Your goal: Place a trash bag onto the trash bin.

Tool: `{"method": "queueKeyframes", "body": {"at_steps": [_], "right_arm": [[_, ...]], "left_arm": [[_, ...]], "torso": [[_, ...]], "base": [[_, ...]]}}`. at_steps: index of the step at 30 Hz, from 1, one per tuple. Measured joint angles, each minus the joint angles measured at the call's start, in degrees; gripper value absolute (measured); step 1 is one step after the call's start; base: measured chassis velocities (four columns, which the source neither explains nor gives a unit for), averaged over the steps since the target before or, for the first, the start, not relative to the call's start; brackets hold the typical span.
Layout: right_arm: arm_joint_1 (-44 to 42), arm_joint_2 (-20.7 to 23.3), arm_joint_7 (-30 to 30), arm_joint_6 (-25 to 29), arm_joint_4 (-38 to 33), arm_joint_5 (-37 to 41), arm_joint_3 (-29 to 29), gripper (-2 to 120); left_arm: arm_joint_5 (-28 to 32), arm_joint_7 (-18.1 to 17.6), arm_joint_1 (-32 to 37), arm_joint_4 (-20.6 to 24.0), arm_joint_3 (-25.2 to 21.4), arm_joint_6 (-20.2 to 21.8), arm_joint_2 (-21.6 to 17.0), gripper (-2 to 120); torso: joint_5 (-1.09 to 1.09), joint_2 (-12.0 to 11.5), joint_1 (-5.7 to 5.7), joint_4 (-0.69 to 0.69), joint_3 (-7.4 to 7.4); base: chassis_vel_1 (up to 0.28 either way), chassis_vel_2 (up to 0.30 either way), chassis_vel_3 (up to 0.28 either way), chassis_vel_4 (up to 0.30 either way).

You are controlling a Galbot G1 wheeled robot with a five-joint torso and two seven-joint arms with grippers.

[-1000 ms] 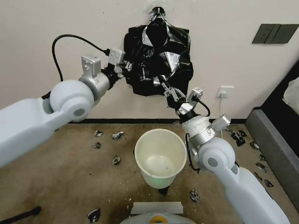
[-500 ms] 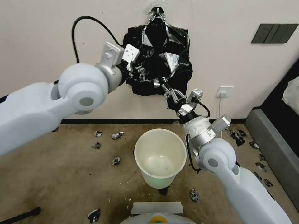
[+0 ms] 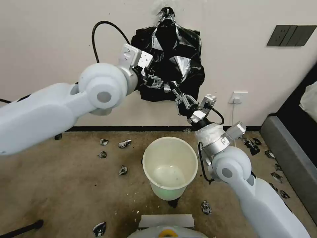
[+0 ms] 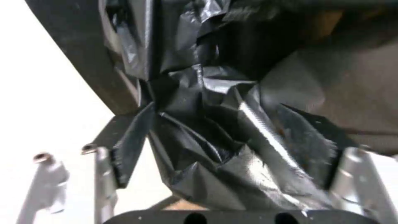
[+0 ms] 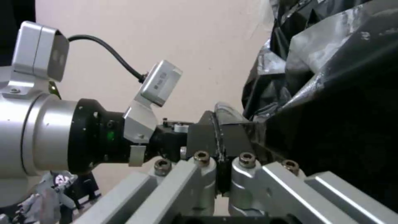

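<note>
Right gripper (image 3: 174, 88): fingers (image 5: 226, 130) pressed together on a fold of black film at the lower edge of the trash bag (image 3: 178, 59); arm rises from the lower right.

Left gripper (image 3: 155, 80): fingers (image 4: 104, 174) spread wide, crumpled black film (image 4: 215, 137) bunched between them; not closed on it. It sits at the bag's lower left, just beside the right gripper; arm reaches in from the left.

Trash bag: glossy black, wrinkled, silvery highlights; hangs flat on the wall (image 3: 66, 29) from a hook (image 3: 167, 11) at its top.

Trash bin (image 3: 170, 165): cream-white round bucket, upright on the brown floor (image 3: 66, 185), directly below the bag and well apart from it; no liner.

Black plastic scraps (image 3: 124, 143): scattered on the floor either side of the bin.
</note>
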State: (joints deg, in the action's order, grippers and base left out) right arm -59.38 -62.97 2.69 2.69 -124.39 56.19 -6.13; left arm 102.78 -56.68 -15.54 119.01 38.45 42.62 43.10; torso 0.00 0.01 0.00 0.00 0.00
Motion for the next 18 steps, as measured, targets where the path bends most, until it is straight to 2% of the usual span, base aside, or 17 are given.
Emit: {"method": "queueKeyframes", "body": {"at_steps": [3, 4, 5, 6, 9, 11, 14, 16, 18], "right_arm": [[0.1, 0.0, 0.0, 0.0, 0.0, 0.1, 0.0, 0], [0.1, 0.1, 0.0, 0.0, 0.0, 0.2, 0.0, 0], [0.1, 0.1, 0.0, 0.0, 0.0, 0.2, 0.0, 0], [0.1, 0.1, 0.0, 0.0, 0.0, 0.2, 0.0, 0], [0.2, 0.1, 0.0, 0.0, 0.0, 0.2, 0.0, 0], [0.3, 0.2, 0.0, 0.0, 0.0, 0.4, 0.0, 0], [0.4, 0.2, 0.0, 0.0, -0.2, 1.0, 0.0, 0], [0.4, 0.2, 0.0, 0.0, -0.2, 1.2, 0.0, 0], [0.4, 0.3, -0.1, 0.0, -0.4, 1.4, -0.2, 0]], "left_arm": [[2.9, -1.7, -0.4, -0.1, 0.0, 0.0, 0.3, 67], [4.6, -3.1, -0.6, -0.2, 0.0, 0.0, 0.4, 59], [4.6, -3.1, -0.6, -0.2, 0.0, 0.0, 0.4, 59], [5.2, -3.8, -0.6, -0.5, 0.0, 0.0, 0.4, 53], [5.5, -4.3, -0.3, -0.9, -0.3, -0.1, 0.3, 52], [6.0, -4.8, 0.1, -1.3, -0.6, -0.2, 0.0, 62], [7.3, -5.4, 0.5, -1.7, -0.9, -0.3, 0.0, 63], [7.7, -5.6, 0.7, -2.0, -1.0, -0.3, 0.1, 62], [8.6, -5.8, 1.1, -2.7, -1.3, -0.3, 0.2, 53]], "torso": [[0.01, 0.0, 0.00, -0.01, 0.00], [0.00, 0.0, 0.00, -0.01, 0.00], [0.00, 0.0, 0.00, -0.01, 0.00], [0.00, 0.0, 0.00, 0.00, 0.00], [0.00, 0.0, 0.00, 0.00, 0.00], [0.00, 0.0, 0.00, 0.00, 0.00], [0.00, 0.0, 0.00, 0.00, 0.00], [0.00, 0.0, 0.00, 0.00, 0.00], [0.00, 0.0, 0.00, 0.00, 0.00]], "base": [[0.000, 0.000, 0.000, 0.000], [0.000, 0.000, 0.000, 0.000], [0.000, 0.000, 0.000, 0.000], [0.000, 0.000, 0.000, 0.000], [0.000, 0.000, 0.000, 0.000], [0.000, 0.000, 0.000, 0.000], [0.000, 0.000, 0.000, 0.000], [0.000, 0.000, 0.000, 0.000], [0.000, 0.000, 0.000, 0.000]]}}
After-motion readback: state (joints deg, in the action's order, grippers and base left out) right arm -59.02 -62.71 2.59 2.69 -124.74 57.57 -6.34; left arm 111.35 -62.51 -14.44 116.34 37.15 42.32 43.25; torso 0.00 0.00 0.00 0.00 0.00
